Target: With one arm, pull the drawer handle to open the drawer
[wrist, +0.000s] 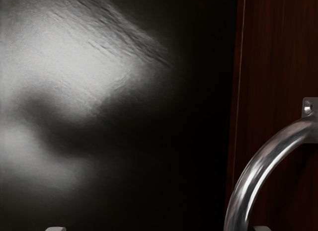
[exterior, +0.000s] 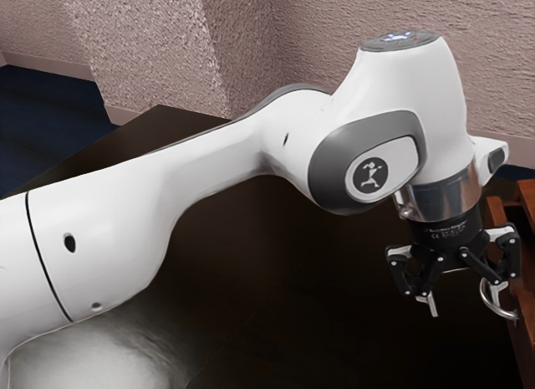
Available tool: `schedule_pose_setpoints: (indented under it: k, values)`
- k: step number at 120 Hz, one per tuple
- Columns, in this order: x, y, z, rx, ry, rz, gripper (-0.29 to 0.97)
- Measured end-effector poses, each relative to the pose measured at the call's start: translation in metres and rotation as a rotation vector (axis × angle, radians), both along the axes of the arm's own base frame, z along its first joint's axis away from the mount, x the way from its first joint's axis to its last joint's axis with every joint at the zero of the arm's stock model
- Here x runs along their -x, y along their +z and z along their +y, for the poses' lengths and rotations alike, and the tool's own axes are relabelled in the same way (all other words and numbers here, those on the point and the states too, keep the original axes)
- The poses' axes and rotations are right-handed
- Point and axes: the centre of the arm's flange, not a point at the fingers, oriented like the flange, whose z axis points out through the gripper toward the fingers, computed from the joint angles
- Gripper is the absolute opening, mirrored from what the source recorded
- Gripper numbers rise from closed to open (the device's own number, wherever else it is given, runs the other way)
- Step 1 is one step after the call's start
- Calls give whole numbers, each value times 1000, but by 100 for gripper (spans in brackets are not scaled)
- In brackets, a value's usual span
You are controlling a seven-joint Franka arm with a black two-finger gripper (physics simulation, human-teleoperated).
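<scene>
At the exterior view's right edge stands the dark red wooden drawer front (exterior: 520, 238), with a curved metal handle (exterior: 499, 304) sticking out from it. My black gripper (exterior: 460, 299) hangs right beside the handle, open. One finger (exterior: 487, 290) is next to the metal loop and the other (exterior: 431, 305) stands away over the table. In the wrist view the handle (wrist: 258, 171) arcs out from its mounting plate (wrist: 310, 108) on the drawer front (wrist: 278, 67). It passes just inside one fingertip (wrist: 260, 228); I see no grip on it from two sides.
The drawer unit stands on a dark glossy table (exterior: 276, 272) that stretches toward the exterior view's left. A textured pink wall and pillar (exterior: 167, 46) rise behind it. My white arm (exterior: 209, 180) spans the table from the left.
</scene>
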Motion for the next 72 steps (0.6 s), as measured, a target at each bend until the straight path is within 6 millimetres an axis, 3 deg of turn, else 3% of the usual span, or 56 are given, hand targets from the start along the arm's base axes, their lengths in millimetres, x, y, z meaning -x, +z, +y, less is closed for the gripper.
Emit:
schedule_pose_setpoints:
  k: [72]
  values:
    - [12, -1, 20, -16, 20, 21, 46]
